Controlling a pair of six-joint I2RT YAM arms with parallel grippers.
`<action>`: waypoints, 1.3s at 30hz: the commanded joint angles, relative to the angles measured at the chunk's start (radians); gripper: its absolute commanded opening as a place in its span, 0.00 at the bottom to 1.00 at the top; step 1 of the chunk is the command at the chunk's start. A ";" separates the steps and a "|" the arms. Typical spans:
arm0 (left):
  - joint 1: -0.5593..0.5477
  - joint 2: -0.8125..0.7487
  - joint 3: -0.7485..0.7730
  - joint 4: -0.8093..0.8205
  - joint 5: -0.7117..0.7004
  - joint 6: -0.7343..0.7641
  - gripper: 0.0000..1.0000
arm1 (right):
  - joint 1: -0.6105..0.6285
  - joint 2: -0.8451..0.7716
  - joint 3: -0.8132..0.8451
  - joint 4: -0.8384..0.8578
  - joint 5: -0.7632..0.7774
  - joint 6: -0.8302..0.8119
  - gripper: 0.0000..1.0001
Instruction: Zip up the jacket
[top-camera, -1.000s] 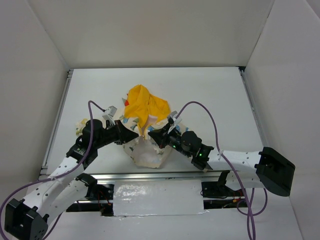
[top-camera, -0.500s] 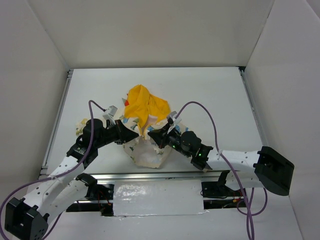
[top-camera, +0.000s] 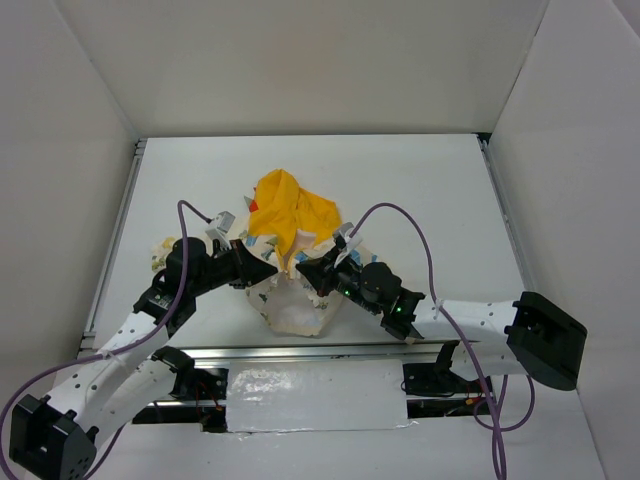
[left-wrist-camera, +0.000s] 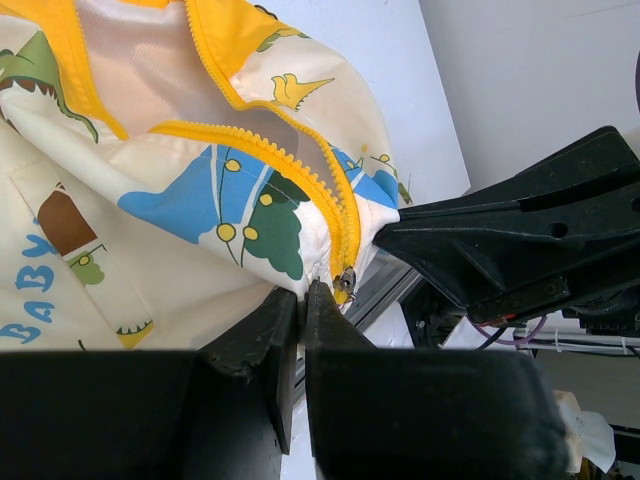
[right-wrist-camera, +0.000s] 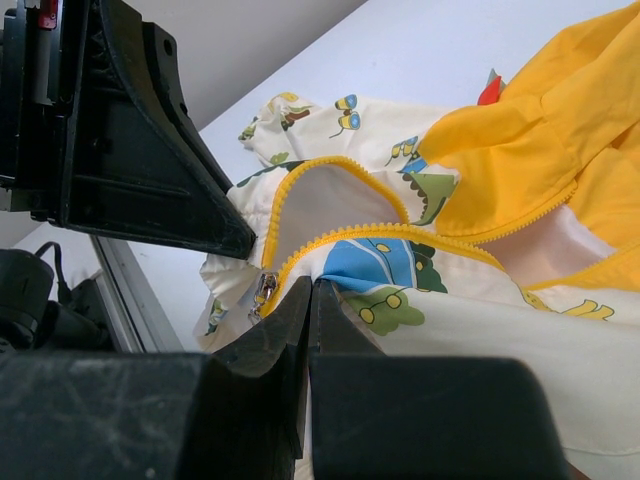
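Jacket (top-camera: 290, 262) is lying crumpled at the near middle of the table (top-camera: 420, 190). Its zipper (left-wrist-camera: 262, 150) is gaping, with the slider (left-wrist-camera: 346, 281) sitting at the hem, so nearly all the closing is waiting to be done. The left gripper (left-wrist-camera: 300, 298) and right gripper (right-wrist-camera: 310, 292) are each clamping hem fabric beside the slider. The yellow hood (top-camera: 290, 205) is bunching over the far end and is probably obstructing the zipper's path.

Records slight leftward creep of the right arm (top-camera: 440, 312), elbow and forearm included, with the right gripper (top-camera: 300, 268) still close to the left gripper (top-camera: 272, 268) at the near end of the jacket (top-camera: 295, 312).
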 joint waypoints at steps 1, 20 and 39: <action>-0.004 -0.001 0.035 0.029 0.012 0.015 0.00 | 0.004 0.001 0.034 0.053 0.009 -0.017 0.00; -0.004 0.007 0.018 0.052 0.032 0.006 0.00 | 0.004 0.017 0.056 0.052 0.014 -0.025 0.00; -0.006 0.013 -0.004 0.060 0.035 0.011 0.00 | 0.004 0.019 0.079 0.032 0.019 -0.042 0.00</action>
